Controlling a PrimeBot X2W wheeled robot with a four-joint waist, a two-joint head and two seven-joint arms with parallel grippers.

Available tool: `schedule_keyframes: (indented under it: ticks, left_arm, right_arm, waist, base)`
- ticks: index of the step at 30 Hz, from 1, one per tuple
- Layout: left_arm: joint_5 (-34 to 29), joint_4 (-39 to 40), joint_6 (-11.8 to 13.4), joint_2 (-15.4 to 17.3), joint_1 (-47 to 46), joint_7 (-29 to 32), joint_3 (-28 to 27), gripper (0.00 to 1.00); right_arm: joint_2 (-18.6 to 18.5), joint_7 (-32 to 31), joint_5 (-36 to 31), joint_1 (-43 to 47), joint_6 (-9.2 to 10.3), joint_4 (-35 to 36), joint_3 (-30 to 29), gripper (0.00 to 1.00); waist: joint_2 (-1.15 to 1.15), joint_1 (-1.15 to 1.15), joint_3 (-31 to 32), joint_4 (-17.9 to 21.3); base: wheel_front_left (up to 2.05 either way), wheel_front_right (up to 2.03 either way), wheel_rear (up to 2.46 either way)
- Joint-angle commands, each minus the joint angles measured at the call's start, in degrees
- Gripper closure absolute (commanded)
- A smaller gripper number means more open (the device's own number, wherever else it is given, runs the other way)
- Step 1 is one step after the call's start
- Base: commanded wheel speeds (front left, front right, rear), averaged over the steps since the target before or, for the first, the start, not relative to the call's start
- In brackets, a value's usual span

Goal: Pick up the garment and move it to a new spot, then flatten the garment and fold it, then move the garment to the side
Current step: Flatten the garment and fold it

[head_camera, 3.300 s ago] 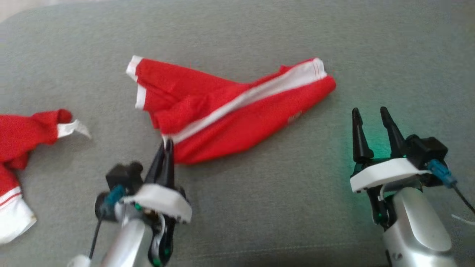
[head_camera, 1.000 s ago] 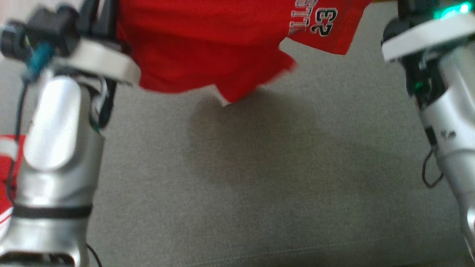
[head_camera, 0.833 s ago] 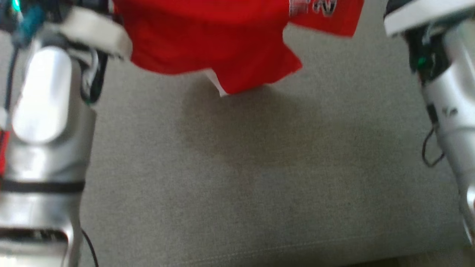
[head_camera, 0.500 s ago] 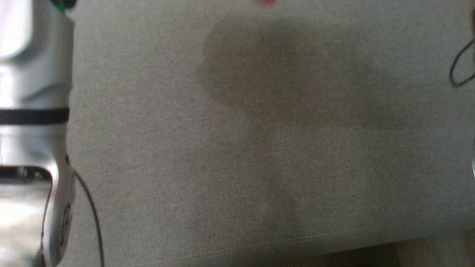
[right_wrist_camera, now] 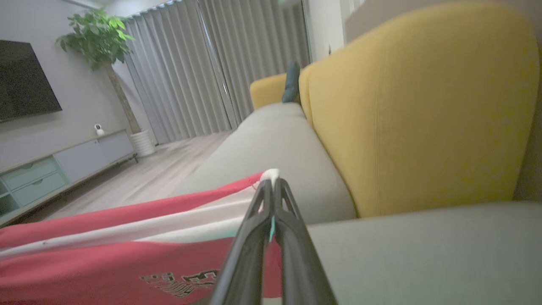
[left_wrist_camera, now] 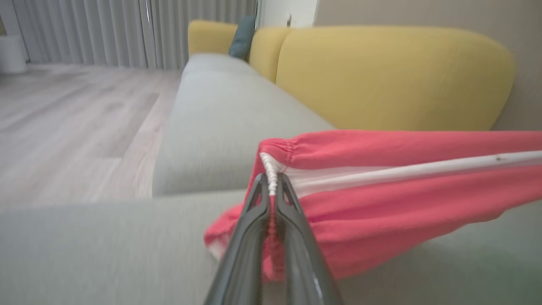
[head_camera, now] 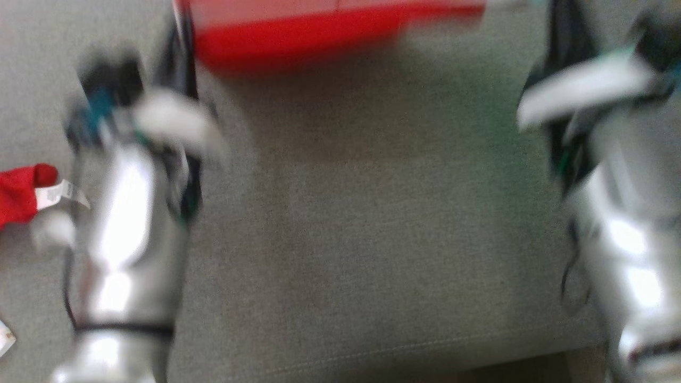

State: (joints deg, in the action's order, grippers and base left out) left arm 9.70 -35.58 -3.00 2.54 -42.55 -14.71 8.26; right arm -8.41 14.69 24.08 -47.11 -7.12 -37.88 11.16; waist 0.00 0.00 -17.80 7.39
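The red garment (head_camera: 298, 37) with a white side stripe hangs stretched between my two grippers, just above the grey sofa seat (head_camera: 346, 239). My left gripper (left_wrist_camera: 271, 180) is shut on the elastic waistband corner of the garment (left_wrist_camera: 381, 190). My right gripper (right_wrist_camera: 270, 183) is shut on the white-tipped opposite corner of the garment (right_wrist_camera: 127, 250), whose printed lettering faces that camera. In the blurred head view the left gripper (head_camera: 181, 32) stands at the top left and the right arm (head_camera: 585, 90) at the upper right.
A second red garment (head_camera: 21, 194) with a white label lies at the seat's left. Yellow backrest cushions (left_wrist_camera: 381, 76) rise behind the seat. The sofa's front edge (head_camera: 372, 354) runs along the bottom of the head view, with wooden floor (left_wrist_camera: 63, 127) beyond.
Both grippers lifted the garment off the seat, raised it out of the head view, and have now brought it back down. The head camera shifted during this.
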Motion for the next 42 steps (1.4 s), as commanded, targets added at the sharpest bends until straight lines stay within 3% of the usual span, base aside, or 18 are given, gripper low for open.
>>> schedule_keyframes:
  ticks: [1, 8, 14, 22, 31, 38, 42]
  left_arm:
    - [0.5, 1.9, 0.7, 1.7, 1.7, -0.3, -2.7, 1.0]
    - [2.5, 3.3, 1.8, 0.4, 19.0, -0.3, -3.0, 1.0]
    - [8.5, 7.4, 3.8, 0.4, 29.9, -0.3, 0.5, 1.0]
    - [10.7, 14.2, 6.0, 0.3, 39.1, -0.3, 3.5, 1.0]
    - [11.9, 17.1, 6.1, 0.3, 30.8, -0.3, 6.0, 1.0]
    - [15.0, 16.0, 6.6, 0.3, 20.2, -0.3, 9.2, 1.0]
    - [19.0, 14.1, 7.6, 0.3, 12.8, -0.3, 11.9, 1.0]
  right_arm:
    - [0.6, 0.3, 0.9, 2.6, -0.36, 2.9, 0.9, 1.0]
    - [1.0, 0.3, 3.7, 20.1, -0.36, 9.6, 1.9, 1.0]
    - [0.1, 0.3, 5.4, 31.4, -0.36, 13.2, 3.5, 1.0]
    - [-2.0, -0.2, 6.4, 39.3, -0.36, 19.0, 1.9, 1.0]
    - [-2.6, -4.5, 2.8, 26.3, -0.36, 18.5, 0.1, 1.0]
    - [-3.0, -6.9, -0.3, 11.7, -0.36, 10.9, 1.1, 1.0]
    - [-4.1, -7.0, -4.4, 1.3, -0.36, 2.5, 2.8, 1.0]
  waist:
    - [0.0, 0.0, 1.7, 0.8]
    - [0.0, 0.0, 6.9, 1.7]
    - [0.0, 0.0, 12.7, 1.0]
    - [0.0, 0.0, 14.7, -1.9]
    - [0.0, 0.0, 7.6, -8.0]
    - [0.0, 0.0, 1.0, -12.4]
    - [0.0, 0.0, -3.4, -15.6]
  base:
    - [0.0, 0.0, 0.0]
    - [0.0, 0.0, 0.0]
    - [0.0, 0.0, 0.0]
    - [0.0, 0.0, 0.0]
    - [0.0, 0.0, 0.0]
    - [0.0, 0.0, 0.0]
    - [0.0, 0.0, 0.0]
